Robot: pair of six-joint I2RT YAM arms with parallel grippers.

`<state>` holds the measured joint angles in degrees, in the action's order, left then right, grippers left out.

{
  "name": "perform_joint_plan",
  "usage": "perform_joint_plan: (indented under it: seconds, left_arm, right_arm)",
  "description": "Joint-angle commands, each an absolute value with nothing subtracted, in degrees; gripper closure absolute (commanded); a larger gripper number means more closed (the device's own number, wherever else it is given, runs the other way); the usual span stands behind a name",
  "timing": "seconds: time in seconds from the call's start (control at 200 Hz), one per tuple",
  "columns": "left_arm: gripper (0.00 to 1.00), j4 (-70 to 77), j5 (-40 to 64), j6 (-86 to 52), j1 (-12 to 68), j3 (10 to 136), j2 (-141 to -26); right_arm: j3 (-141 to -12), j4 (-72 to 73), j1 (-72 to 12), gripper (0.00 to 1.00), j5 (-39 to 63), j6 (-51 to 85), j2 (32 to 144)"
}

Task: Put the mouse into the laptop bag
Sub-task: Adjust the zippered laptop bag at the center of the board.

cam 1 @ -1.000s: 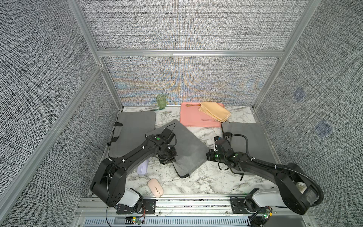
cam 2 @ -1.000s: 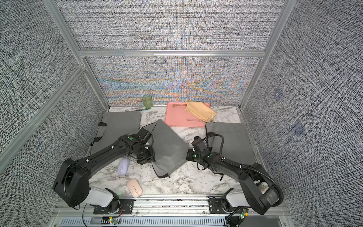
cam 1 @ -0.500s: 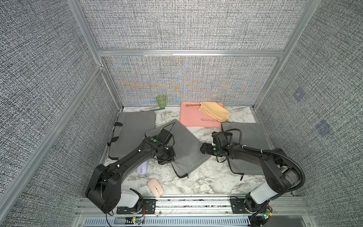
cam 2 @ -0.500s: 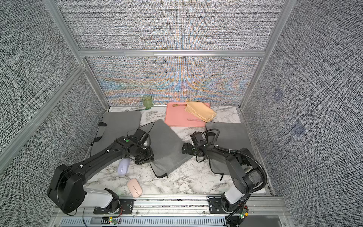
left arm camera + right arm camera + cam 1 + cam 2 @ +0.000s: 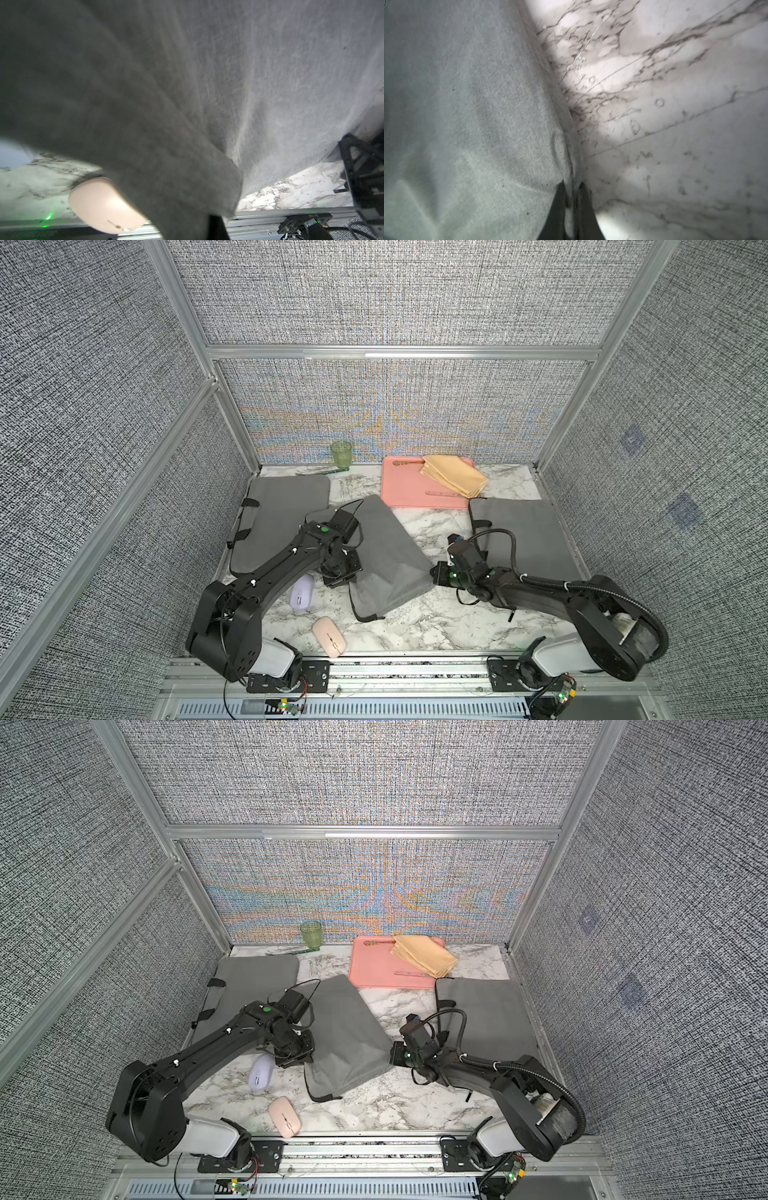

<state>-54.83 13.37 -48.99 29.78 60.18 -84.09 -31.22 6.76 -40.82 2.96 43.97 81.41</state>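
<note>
Up front on the worktop (image 5: 419, 626), nr the rail (image 5: 415, 668), both top views show the pink mouse (image 5: 328, 637) (image 5: 284, 1116) lying flat, outside any bag. Its long axis runs diagonal, back-left to front-right, and the end w/ the wheel mark points at the rail. The lilac mouse (image 5: 302, 592) (image 5: 262, 1072) sits just behind it, partly under the left arm (image 5: 282, 568). Its long axis is approx front-to-back; can't tell which end is the nose.

The laptop bag (image 5: 386, 556) (image 5: 345, 1031) lies skewed btw the arms, inside not visible. The left fingers (image 5: 347, 578) (image 5: 299, 1058) are at its left edge and the right fingers (image 5: 435, 573) (image 5: 395, 1054) at its right corner. Two more grey bags lie flat: left bag (image 5: 282, 514) and right bag (image 5: 519, 531).

The pink tray (image 5: 403, 493) at the back holds a folded yellow cloth (image 5: 455, 481), a gold utensil (image 5: 401, 463) and a thin pale strip (image 5: 440, 492). The green glass (image 5: 341, 454) stands upright at back-left, contents unclear.

Left wrist view: laptop bag (image 5: 270, 83) fabric fills most of the frame. A thick edge is raised off the worktop and runs down onto the left fingers (image 5: 217, 228), which are clenched on that edge. The pink mouse (image 5: 104, 205) peeks out beneath, by the rail.

Right wrist view: the right fingers (image 5: 558, 209) are pinched tight on the laptop bag (image 5: 467, 104) corner, w/ a sliver of fabric btw them and bare worktop (image 5: 675, 124) beside.
</note>
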Motion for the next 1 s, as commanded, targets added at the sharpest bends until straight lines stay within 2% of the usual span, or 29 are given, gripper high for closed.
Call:
perform_joint_plan:
  seconds: [0.0, 0.235, 0.53, 0.791, 0.876, 0.916, 0.951, 0.991]
  left_arm:
    - [1.0, -44.32, 15.34, -45.38, 28.7, 63.86, -87.52]
    - [1.0, -46.67, 9.35, -44.81, 26.99, 70.61, -92.9]
    - [1.0, -52.06, 10.11, -40.14, 23.41, 86.03, -101.68]
    - [1.0, -51.32, 8.48, -38.67, 18.07, 91.17, -113.33]
    - [0.83, -48.81, 10.94, -38.16, 17.4, 90.19, -113.72]
    - [0.66, -49.29, 10.74, -38.34, 17.47, 90.32, -113.71]
    - [0.45, -49.63, 10.06, -38.86, 17.43, 90.16, -113.68]
    - [0.32, -49.33, 10.27, -38.85, 17.4, 89.56, -113.12]
  right_arm:
    - [-30.65, 1.8, -46.88, 1.0, 7.71, 47.23, 80.25]
    - [-34.14, 3.46, -57.91, 1.0, 1.94, 50.64, 84.32]
    - [-45.16, 6.08, -58.62, 1.0, 2.06, 50.4, 98.11]
    - [-53.51, -0.94, -56.9, 1.0, -2.44, 47.59, 100.85]
    - [-54.66, -2.97, -55.89, 1.0, -4.16, 46.92, 100.77]
    - [-54.79, -3.0, -55.28, 1.0, -3.56, 45.88, 100.42]
    - [-55.2, -3.89, -54.99, 0.88, -3.42, 44.88, 99.88]
    - [-55.83, -6.41, -54.92, 0.7, -4.74, 44.07, 98.76]
